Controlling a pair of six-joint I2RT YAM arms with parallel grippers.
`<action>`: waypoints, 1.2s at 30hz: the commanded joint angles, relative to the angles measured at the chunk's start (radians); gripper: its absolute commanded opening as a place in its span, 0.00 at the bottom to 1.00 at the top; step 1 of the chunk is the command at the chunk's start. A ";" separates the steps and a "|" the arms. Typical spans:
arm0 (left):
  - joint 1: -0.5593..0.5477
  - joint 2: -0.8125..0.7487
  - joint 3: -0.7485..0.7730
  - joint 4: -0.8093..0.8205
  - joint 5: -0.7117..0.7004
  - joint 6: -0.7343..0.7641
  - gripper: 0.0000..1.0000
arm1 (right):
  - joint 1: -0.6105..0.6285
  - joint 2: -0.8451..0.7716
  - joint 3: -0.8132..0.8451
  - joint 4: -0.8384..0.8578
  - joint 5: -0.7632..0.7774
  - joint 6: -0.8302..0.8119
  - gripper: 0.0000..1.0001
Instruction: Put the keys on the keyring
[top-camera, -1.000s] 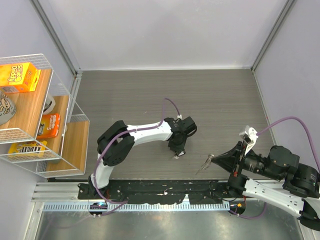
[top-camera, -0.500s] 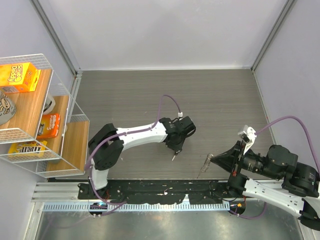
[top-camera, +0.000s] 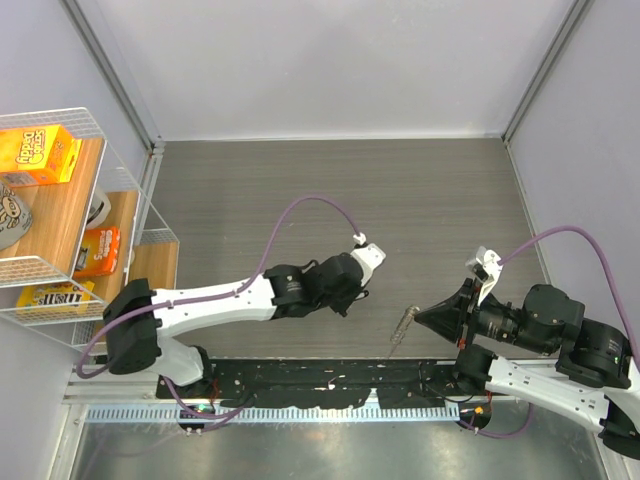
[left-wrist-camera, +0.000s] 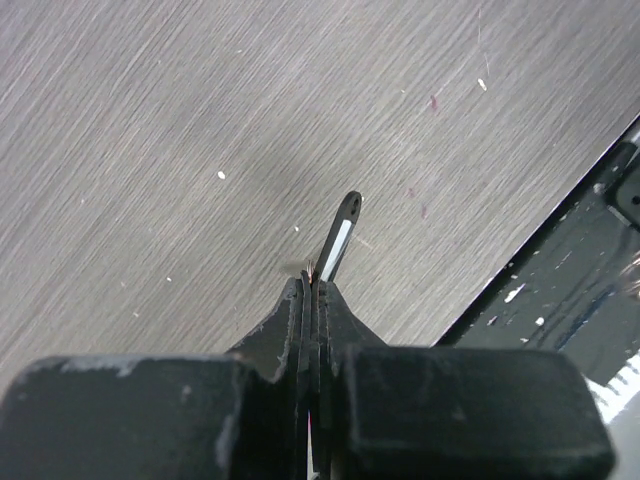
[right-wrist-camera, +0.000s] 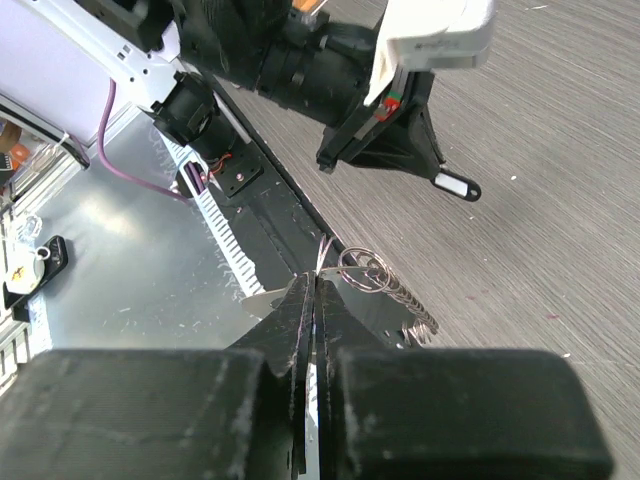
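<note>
My left gripper (left-wrist-camera: 315, 285) is shut on a small key (left-wrist-camera: 343, 225) with a black head, which sticks out past the fingertips above the grey table. In the top view the left gripper (top-camera: 351, 297) is at the front centre. My right gripper (right-wrist-camera: 315, 280) is shut on the keyring (right-wrist-camera: 385, 285), a wire ring with a glittery chain hanging from it. In the top view the right gripper (top-camera: 419, 313) holds the keyring (top-camera: 401, 330) just right of the left gripper. The right wrist view shows the left gripper (right-wrist-camera: 428, 172) and its key (right-wrist-camera: 455, 186) beyond the keyring.
A wire shelf (top-camera: 150, 215) with boxes stands at the left edge. The black base rail (top-camera: 320, 378) and a toothed strip (right-wrist-camera: 215, 215) run along the table's front edge, right under the keyring. A flat silver piece (right-wrist-camera: 262, 301) shows beside the right jaws.
The left arm has stretched out low, and its gripper carried the key up off the table. The right gripper with the keyring has shifted slightly left.
</note>
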 joint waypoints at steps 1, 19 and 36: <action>-0.010 -0.027 -0.171 0.304 -0.007 0.131 0.00 | 0.004 0.021 0.010 0.067 -0.008 -0.014 0.05; -0.056 -0.032 -0.199 0.299 -0.245 0.097 0.45 | 0.004 0.035 0.000 0.069 0.002 -0.014 0.05; 0.030 0.177 -0.011 -0.021 -0.194 -0.208 0.44 | 0.004 0.041 -0.001 0.069 0.005 -0.014 0.05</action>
